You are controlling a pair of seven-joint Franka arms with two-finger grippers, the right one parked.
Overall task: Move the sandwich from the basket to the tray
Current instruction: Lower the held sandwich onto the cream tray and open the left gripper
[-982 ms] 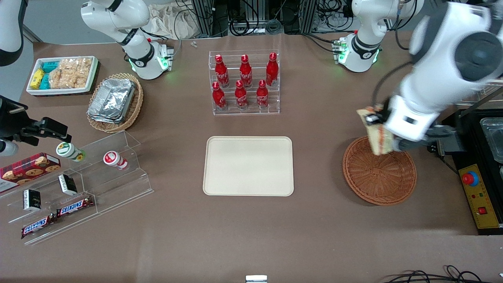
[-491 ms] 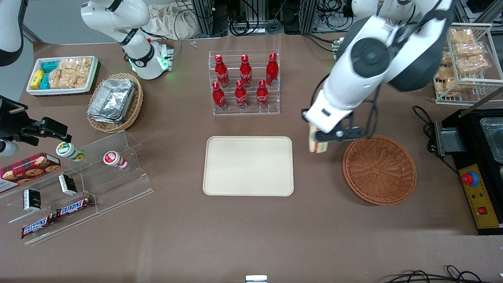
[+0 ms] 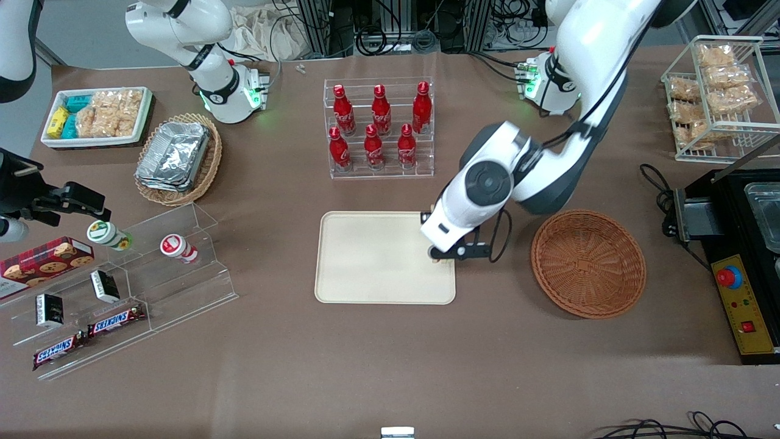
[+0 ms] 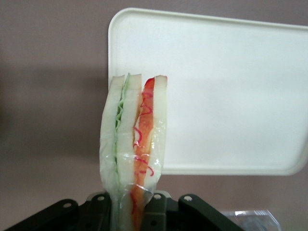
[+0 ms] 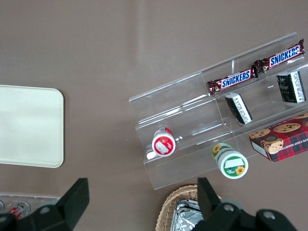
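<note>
- Here the sandwich [image 4: 134,144] is a thin wedge wrapped in clear glossy film: pale bread slices stand on edge, with a green layer along one seam and red and orange strands down the other.
- The end effector [image 4: 131,211] is clamped on the wedge's lower end, its black fingers [image 4: 156,211] pressing the bread from both sides, so the sandwich juts straight out from it, cut edge facing the wrist camera.
- In the front view the end effector [image 3: 443,253] hangs over the tray's [image 3: 365,256] edge nearest the working arm's end of the tabletop; only a sliver of the sandwich [image 3: 436,261] peeks out under the white wrist.
- The tray [image 4: 226,96] below is a smooth, matte, cream rectangle with rounded corners and a low rim; the sandwich's tip reaches over one corner of it.
- The basket [image 3: 588,263], a round shallow bowl of reddish-brown wicker woven in radiating ribs, sits just beside the end effector toward the working arm's end, apart from the tray.
- Farther from the front camera than the end effector, a clear stepped acrylic rack [image 3: 380,128] holds red bottles.
- All of this rests on a flat brown tabletop [image 3: 390,353].
</note>
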